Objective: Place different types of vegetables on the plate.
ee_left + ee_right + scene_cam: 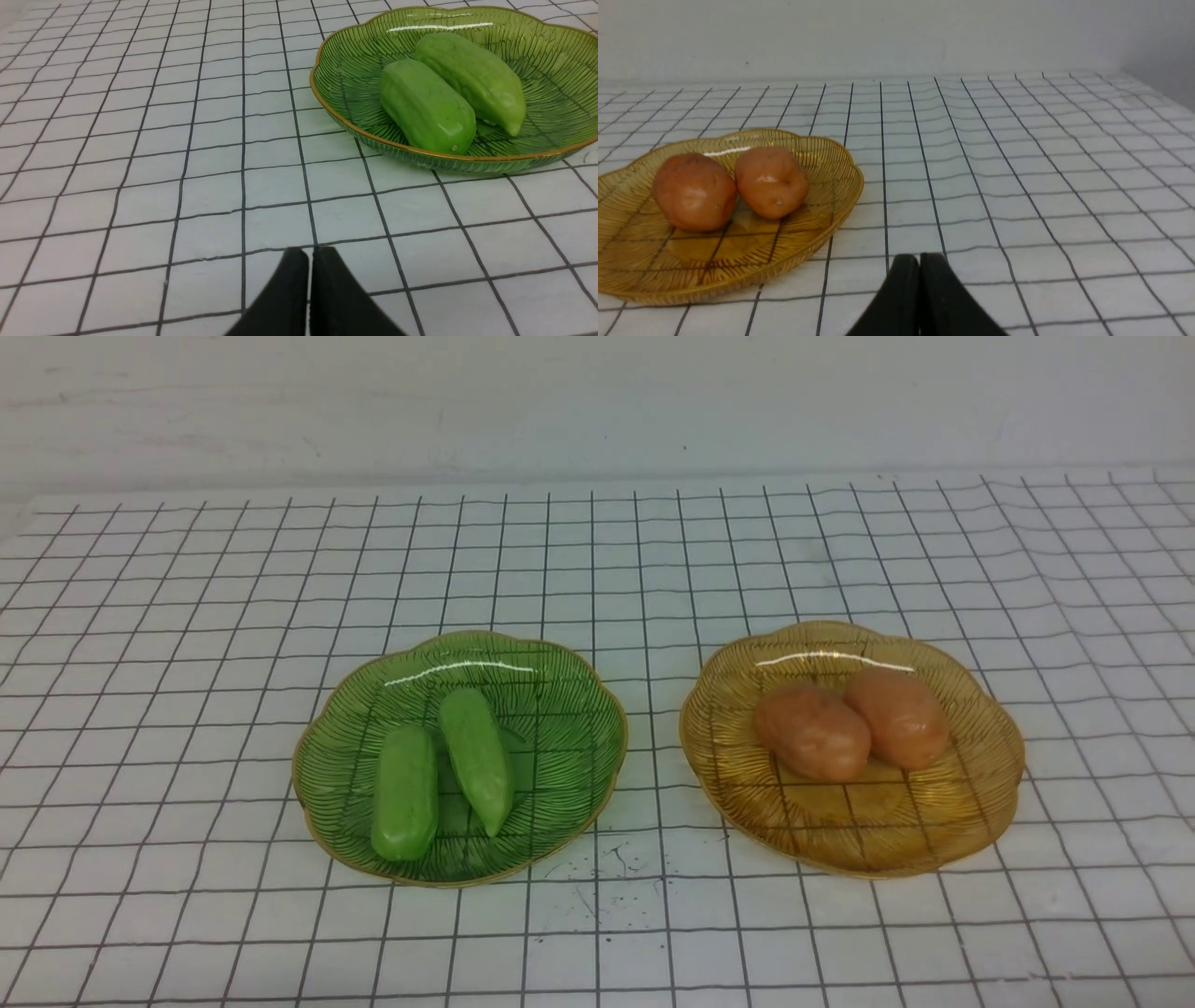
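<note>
A green glass plate (560, 709) holds the bright green cucumber (404, 794) and the paler pointed gourd (477, 758), side by side. An amber glass plate (971, 803) holds two orange-brown potatoes (812, 733) (898, 718), touching each other. Neither gripper shows in the front view. In the left wrist view my left gripper (310, 254) is shut and empty above the cloth, apart from the green plate (345, 121), cucumber (425, 107) and gourd (472, 77). In the right wrist view my right gripper (919, 261) is shut and empty beside the amber plate (831, 196) with its potatoes (693, 191) (771, 181).
Both plates stand on a white cloth with a black grid (597, 569) that covers the table. A pale wall (597, 401) runs along the table's far edge. Faint dark scribble marks (607, 868) lie on the cloth between the plates.
</note>
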`<state>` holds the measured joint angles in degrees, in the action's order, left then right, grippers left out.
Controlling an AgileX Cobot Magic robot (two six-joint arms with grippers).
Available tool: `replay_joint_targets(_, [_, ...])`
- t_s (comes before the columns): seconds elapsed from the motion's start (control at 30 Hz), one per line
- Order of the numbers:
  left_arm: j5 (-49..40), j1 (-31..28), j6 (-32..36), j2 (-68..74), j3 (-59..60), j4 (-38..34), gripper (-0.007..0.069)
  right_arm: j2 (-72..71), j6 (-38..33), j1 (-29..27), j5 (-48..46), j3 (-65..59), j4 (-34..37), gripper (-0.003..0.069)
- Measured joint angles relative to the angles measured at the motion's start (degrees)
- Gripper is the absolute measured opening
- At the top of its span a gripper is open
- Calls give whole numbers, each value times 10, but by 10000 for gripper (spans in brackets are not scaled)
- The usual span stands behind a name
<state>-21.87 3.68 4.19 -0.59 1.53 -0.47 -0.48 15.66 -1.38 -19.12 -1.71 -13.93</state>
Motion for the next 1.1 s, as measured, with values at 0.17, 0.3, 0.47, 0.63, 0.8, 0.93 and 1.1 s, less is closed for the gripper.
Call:
replay_joint_targets(0.17, [0,0,0,0,0,0,-8,0,-94,0,-12,2,82,-14])
replay_joint_targets(0.3, [0,0,0,0,0,-1,-8,0,-181,-2,-14,2,139,-14])
replay_joint_targets(0.47, [0,0,0,0,0,-1,-8,0,-217,-5,-17,2,171,-14])
replay_joint_targets(0.63, [0,0,0,0,0,-1,-8,0,-221,-5,-18,2,172,-14])
replay_joint_targets(0.8, [0,0,0,0,0,-1,-8,0,-221,-5,-18,2,172,-14])
replay_joint_targets(0.93, [0,0,0,0,0,-1,-8,0,-221,-5,-18,2,172,-14])
replay_joint_targets(1.1, [0,0,0,0,0,-1,-8,0,-221,-5,-18,2,172,-14])
